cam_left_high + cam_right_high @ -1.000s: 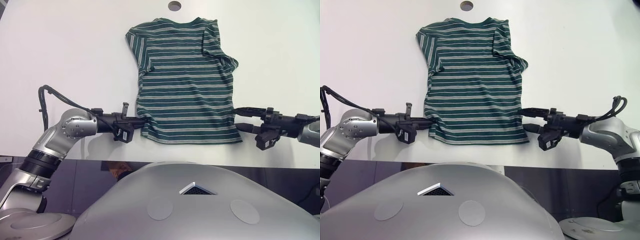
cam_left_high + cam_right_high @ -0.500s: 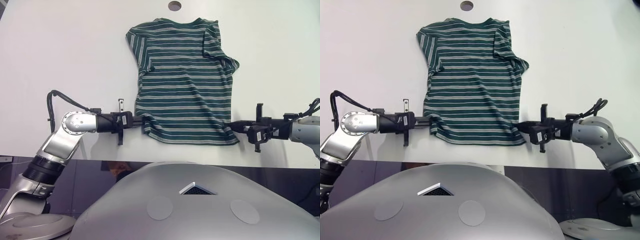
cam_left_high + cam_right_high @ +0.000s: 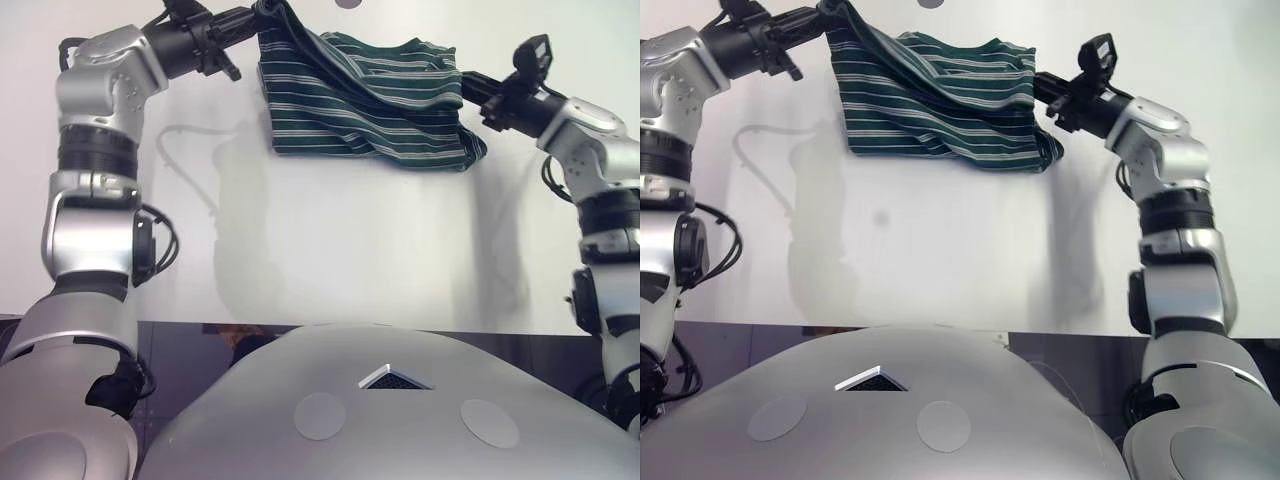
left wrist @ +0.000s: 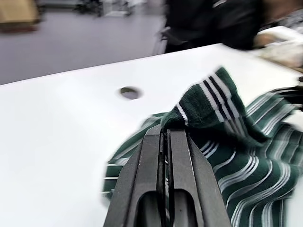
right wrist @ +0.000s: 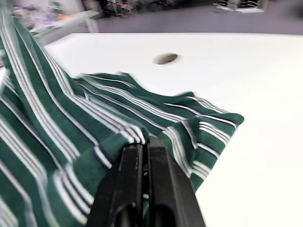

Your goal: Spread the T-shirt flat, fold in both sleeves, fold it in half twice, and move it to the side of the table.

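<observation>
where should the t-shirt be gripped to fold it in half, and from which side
Take the T-shirt by the two corners of its lifted edge, one per gripper, each from its own outer side. The left gripper and right gripper are shut there, and the cloth spans wide between them.

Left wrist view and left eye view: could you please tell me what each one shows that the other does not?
Of the two, the left wrist view gives the left end effector close up, shut on a bunched fold of the dark green white-striped fabric T-shirt. The left eye view adds the right end effector gripping the opposite edge, the shirt held up between them. Both include the shirt and the white table.
</observation>
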You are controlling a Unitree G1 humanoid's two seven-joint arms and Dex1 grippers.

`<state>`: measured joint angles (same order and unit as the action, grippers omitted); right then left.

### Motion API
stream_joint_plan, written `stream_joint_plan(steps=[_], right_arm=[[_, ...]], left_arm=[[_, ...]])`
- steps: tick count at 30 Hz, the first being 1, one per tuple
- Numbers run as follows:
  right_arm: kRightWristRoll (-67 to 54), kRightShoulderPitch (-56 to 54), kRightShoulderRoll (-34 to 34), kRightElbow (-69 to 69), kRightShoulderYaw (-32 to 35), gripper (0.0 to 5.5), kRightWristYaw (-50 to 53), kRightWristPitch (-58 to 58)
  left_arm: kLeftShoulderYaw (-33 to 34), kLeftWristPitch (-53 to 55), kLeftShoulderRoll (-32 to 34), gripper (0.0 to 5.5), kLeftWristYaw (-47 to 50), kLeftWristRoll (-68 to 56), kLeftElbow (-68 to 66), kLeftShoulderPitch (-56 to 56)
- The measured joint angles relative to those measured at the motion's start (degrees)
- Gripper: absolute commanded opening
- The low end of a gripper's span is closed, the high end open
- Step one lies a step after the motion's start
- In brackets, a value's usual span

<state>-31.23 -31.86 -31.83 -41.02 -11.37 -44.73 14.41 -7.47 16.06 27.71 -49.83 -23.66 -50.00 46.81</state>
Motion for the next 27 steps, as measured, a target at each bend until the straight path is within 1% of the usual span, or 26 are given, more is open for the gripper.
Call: stream_joint_plan(steps=[1,2,3,4,6,7,10,12,14,15,16,17,18,19,20,22,23,24,25,27], right_arm=[[2.8,-3.0,2.6,-6.4,0.1,0.07,1.4,-1.4],[4.6,-5.1,4.4,-10.1,0.4,0.07,1.9,-2.2],[5.9,-6.7,5.6,-13.0,1.2,0.0,2.4,-2.5],[6.9,-8.2,6.4,-15.8,2.2,0.32,3.0,-2.7],[8.2,-9.9,7.9,-20.5,4.9,0.7,4.4,-2.8],[8.3,-10.4,8.4,-21.9,6.7,0.91,5.0,-2.2],[6.1,-13.3,9.2,-26.4,14.1,0.91,9.6,1.2],[3.9,-15.2,9.3,-29.4,20.1,0.91,15.7,3.7],[3.4,-15.3,9.3,-30.4,23.1,0.91,18.8,3.3],[4.2,-15.3,9.2,-30.0,24.1,0.91,19.1,0.8],[4.6,-15.3,9.0,-29.7,24.3,0.72,19.0,-0.3],[6.8,-14.6,9.2,-27.0,23.0,0.52,16.5,-2.8],[8.2,-13.4,9.4,-20.7,20.4,0.29,11.3,-5.1],[8.8,-12.2,9.8,-15.9,18.6,0.2,7.9,-6.1],[8.9,-10.2,10.0,-10.2,16.6,0.0,4.1,-6.4],[8.8,-4.1,9.9,1.1,12.8,0.0,-2.9,-6.1],[9.1,-1.4,9.7,5.4,10.8,0.0,-5.4,-5.8],[10.8,2.3,9.0,10.9,7.1,0.0,-8.8,-5.5],[14.8,5.2,7.6,14.3,2.6,0.0,-11.1,-5.6],[21.8,7.5,5.7,14.0,-2.4,0.0,-11.3,-7.0]], left_arm=[[-0.4,-3.0,-2.0,0.0,2.5,3.8,-7.3,2.5],[-0.5,-5.0,-3.3,0.0,3.9,6.0,-11.4,3.7],[-0.4,-6.3,-4.0,0.24,5.1,7.6,-14.3,4.3],[-0.3,-7.2,-4.6,0.43,6.0,8.8,-16.7,4.9],[1.1,-8.4,-5.6,0.79,7.8,10.5,-19.8,5.7],[2.0,-9.1,-6.2,0.83,8.1,10.9,-20.6,6.1],[3.4,-10.6,-7.3,0.83,12.2,12.9,-22.0,6.5],[4.4,-11.5,-7.1,0.83,15.4,14.5,-22.5,6.4],[5.6,-13.3,-6.4,0.83,17.0,15.1,-22.4,6.2],[6.1,-16.2,-5.1,0.83,17.0,15.4,-21.5,5.4],[6.5,-17.5,-4.5,0.83,16.7,15.7,-21.1,5.1],[6.5,-19.1,-3.5,0.64,12.2,15.8,-17.7,3.3],[5.3,-19.3,-3.0,0.44,4.9,15.2,-11.6,0.2],[4.2,-18.5,-2.9,0.36,0.3,14.5,-6.8,-2.5],[2.7,-17.0,-2.7,0.14,-4.7,13.1,-0.7,-5.8],[-0.2,-12.3,-1.2,0.05,-12.7,11.6,11.7,-12.7],[-1.7,-10.4,-0.2,0.05,-15.0,11.5,16.1,-15.1],[-4.2,-8.7,1.3,0.05,-17.4,12.4,21.1,-17.8],[-6.7,-8.5,2.3,0.05,-17.4,15.5,23.3,-19.4],[-10.5,-10.8,3.5,0.05,-13.5,22.1,22.4,-20.7]])
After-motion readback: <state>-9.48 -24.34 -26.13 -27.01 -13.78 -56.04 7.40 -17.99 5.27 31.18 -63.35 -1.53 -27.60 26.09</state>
